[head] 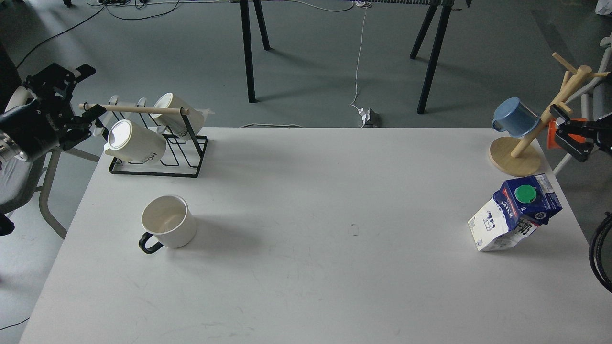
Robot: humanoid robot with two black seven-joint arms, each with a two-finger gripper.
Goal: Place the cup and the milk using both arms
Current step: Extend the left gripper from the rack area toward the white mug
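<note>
The cup (pixel 168 223), short and cream-white with a black loop handle, stands upright on the left part of the white table (pixel 325 248), its handle toward the near left. The blue-and-white milk (pixel 515 214) carton with a green cap stands at the right edge, looking tilted in this view. My left gripper (pixel 90 93) hovers off the table's far left corner, beside the mug rack, open and holding nothing. My right gripper (pixel 564 126) hangs past the far right corner next to the wooden mug tree, its fingers apart and empty. Both grippers are well behind their objects.
A black wire rack (pixel 158 165) with a wooden rod holds two taller white mugs (pixel 136 141) at the far left. A wooden mug tree (pixel 516 155) carrying a blue cup (pixel 515 117) stands at the far right. Table legs and cables lie on the floor beyond.
</note>
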